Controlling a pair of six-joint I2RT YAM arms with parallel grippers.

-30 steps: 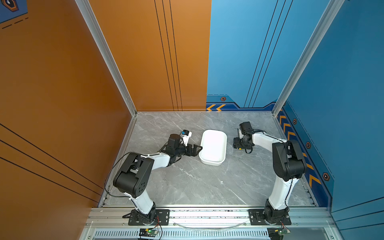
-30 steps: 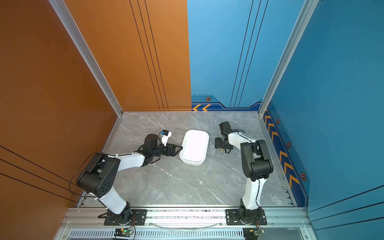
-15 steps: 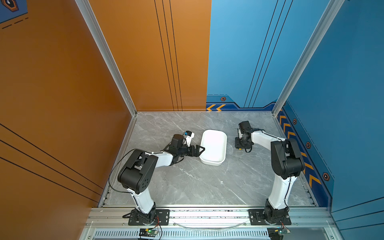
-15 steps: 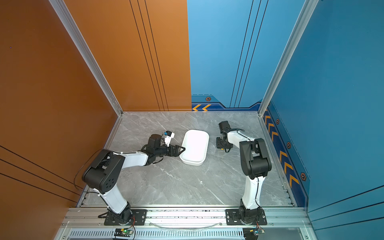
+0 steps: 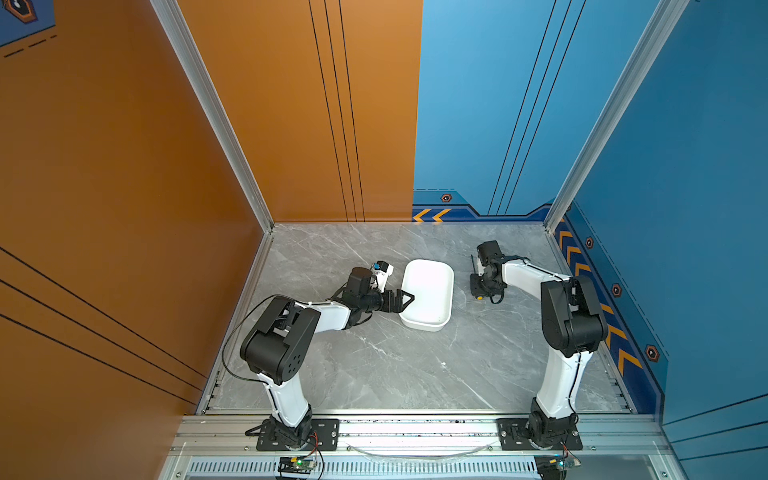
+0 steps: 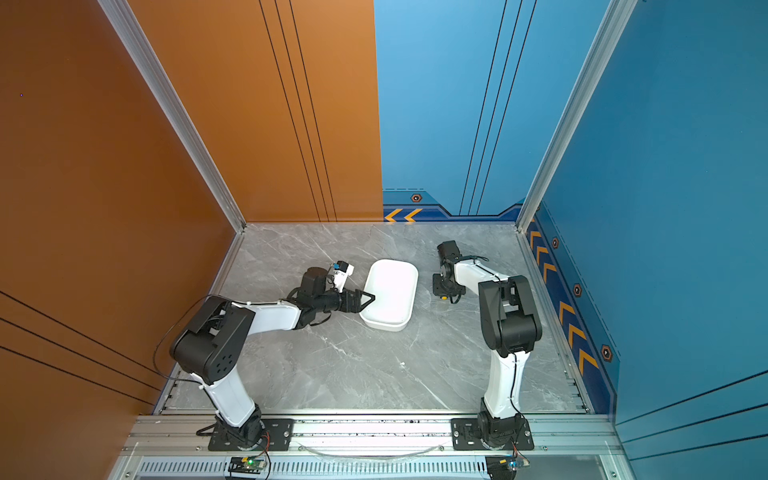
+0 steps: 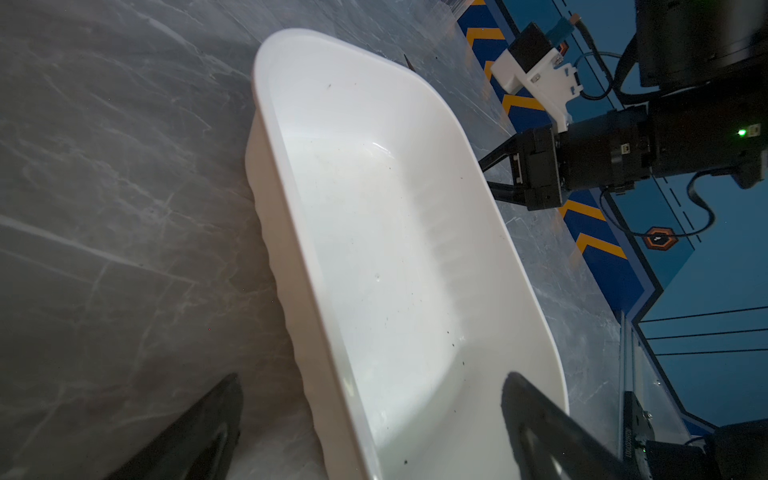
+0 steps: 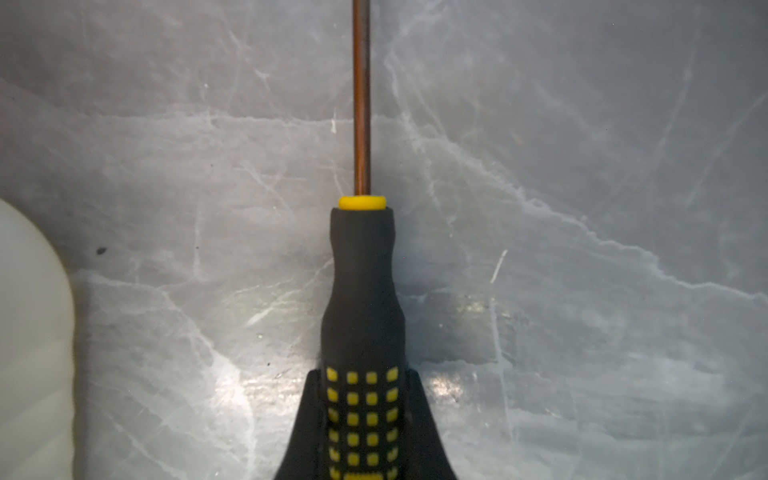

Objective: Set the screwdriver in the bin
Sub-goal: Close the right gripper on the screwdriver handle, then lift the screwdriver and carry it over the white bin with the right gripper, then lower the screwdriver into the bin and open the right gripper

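We are at the grasp: right jaws pinch the screwdriver point(image 8: 363, 291) handle, low on the desk point(image 5: 395, 365) beside the bin point(image 5: 424, 326). Left jaws gape, seemingly astride its rim. Next, we lift and carry it over the wall.

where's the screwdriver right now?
The screwdriver sits right of the bin in both top views, handle clamped in the right gripper, shaft toward the back wall.

Grey marble-veined stone-look tabletop point(image 5: 395, 365) noted. White shallow rectangular plastic bin point(image 5: 428, 291) is set on it, mid-field. Slim black-and-yellow-handled metal-shafted screwdriver point(image 8: 362, 291) is laid flat nearby.
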